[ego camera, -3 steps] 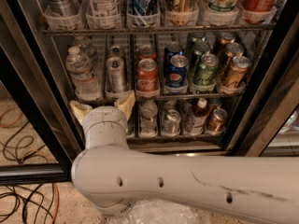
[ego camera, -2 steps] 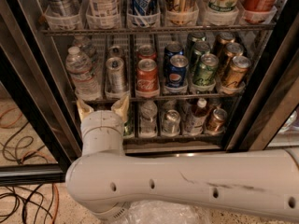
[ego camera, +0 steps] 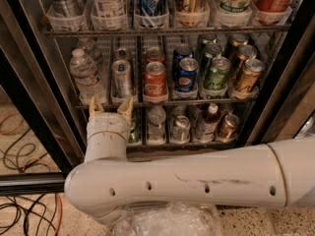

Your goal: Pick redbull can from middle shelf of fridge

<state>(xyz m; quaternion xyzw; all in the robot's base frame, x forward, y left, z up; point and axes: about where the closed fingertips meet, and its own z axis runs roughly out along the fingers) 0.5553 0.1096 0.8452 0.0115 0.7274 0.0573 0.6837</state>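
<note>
Hovering just under the middle shelf, gripper has jaws apart (wide enough, likely, to straddle the redbull can).

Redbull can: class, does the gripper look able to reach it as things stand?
Probably yes: the redbull can stands at the front of the shelf, and the open gripper sits just below it, nothing between.

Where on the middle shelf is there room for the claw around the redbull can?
Open claw sits below the front edge of the middle shelf. Slim gaps flank the redbull can, toward the water bottle and the Coca-Cola can; headroom above it. Further right, cans stand packed.
</note>
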